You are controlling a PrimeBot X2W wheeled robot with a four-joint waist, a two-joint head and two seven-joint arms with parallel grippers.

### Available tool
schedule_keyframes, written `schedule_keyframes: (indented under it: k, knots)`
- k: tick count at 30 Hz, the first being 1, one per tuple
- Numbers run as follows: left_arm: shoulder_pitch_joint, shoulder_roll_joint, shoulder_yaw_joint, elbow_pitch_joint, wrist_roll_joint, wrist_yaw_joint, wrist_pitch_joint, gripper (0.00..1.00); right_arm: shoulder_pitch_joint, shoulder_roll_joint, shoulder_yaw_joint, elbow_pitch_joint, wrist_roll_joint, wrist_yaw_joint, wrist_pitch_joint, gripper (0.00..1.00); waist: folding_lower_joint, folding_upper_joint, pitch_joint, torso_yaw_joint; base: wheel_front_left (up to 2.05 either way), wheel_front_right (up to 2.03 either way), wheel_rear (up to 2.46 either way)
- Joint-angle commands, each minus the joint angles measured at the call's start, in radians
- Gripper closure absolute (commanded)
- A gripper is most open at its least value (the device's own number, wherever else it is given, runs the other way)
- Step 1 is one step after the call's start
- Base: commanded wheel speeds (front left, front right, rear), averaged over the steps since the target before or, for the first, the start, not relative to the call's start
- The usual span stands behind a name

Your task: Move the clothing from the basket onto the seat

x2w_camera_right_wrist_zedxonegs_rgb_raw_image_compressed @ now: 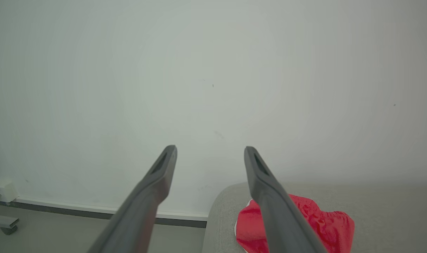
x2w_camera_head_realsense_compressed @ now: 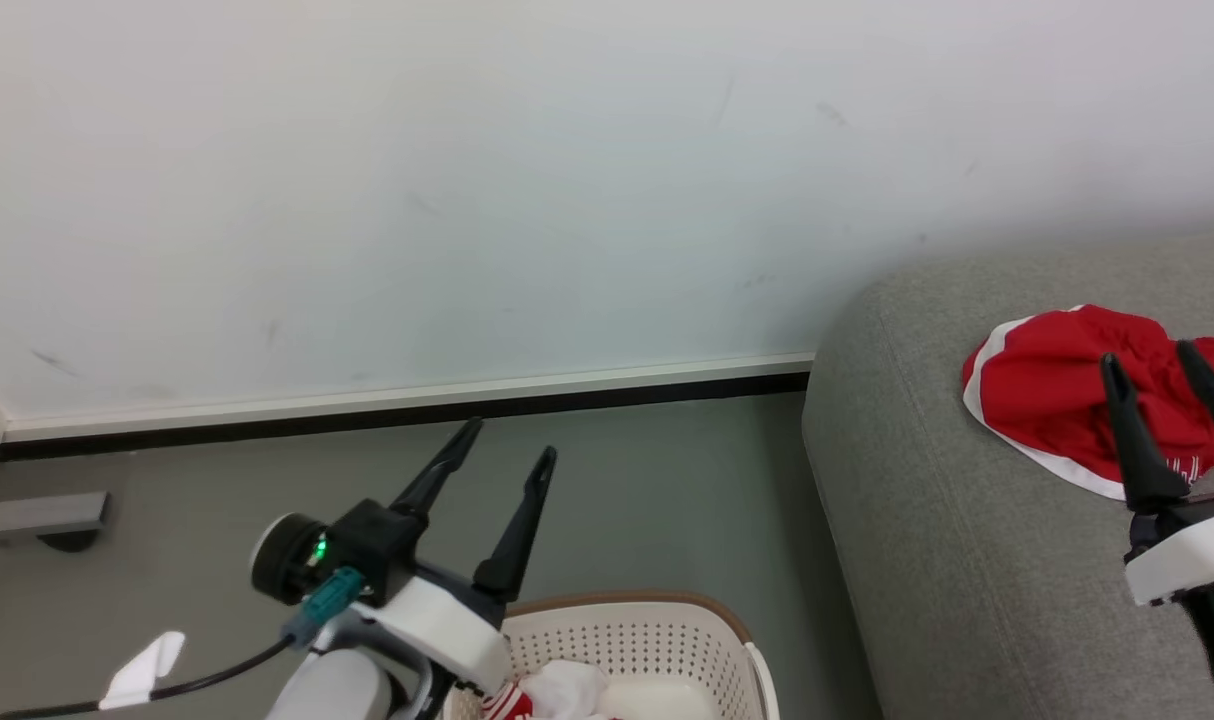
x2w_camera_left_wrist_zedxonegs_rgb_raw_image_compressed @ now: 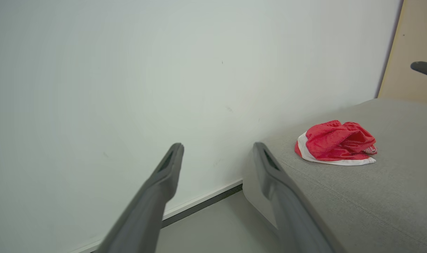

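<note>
left gripper (x2w_camera_head_realsense_compressed: 511, 440), right gripper (x2w_camera_head_realsense_compressed: 1148, 355): fingers wide, empty | clothing (x2w_camera_head_realsense_compressed: 552, 695), bottom centre in basket (x2w_camera_head_realsense_compressed: 657, 640): soft, light, apparently crumpled | pinch a raised fold

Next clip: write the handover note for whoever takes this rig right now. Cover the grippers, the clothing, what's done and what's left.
Jaws: left gripper open and empty, raised near the basket; right gripper open and empty, over the seat.
Done: one red garment with white trim lies on the seat.
Left: red and white clothing lies in the basket; lift it out and put it on the seat.
</note>
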Motion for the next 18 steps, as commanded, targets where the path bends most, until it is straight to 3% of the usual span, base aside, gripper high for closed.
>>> schedule_keyframes:
  k: [1,12,18]
  knots:
    - [0.028,0.010,0.019,-0.006,-0.015,0.009,-0.001,0.00,0.033,0.021,-0.013,-0.011,-0.016,-0.002,-0.009,0.00,0.0003,0.0000,-0.008,0.013,0.00,0.00,0.00]
    - [0.200,0.039,0.195,-0.054,-0.015,0.071,-0.001,0.00,0.239,0.214,-0.215,-0.099,-0.146,-0.002,-0.031,0.00,0.0003,0.0000,-0.026,0.062,0.00,0.00,0.00]
    - [0.301,0.013,0.291,-0.106,0.000,0.093,-0.001,0.00,0.327,0.316,-0.271,-0.130,-0.221,-0.002,-0.031,0.00,0.0003,0.0000,-0.033,0.081,0.00,0.00,0.00]
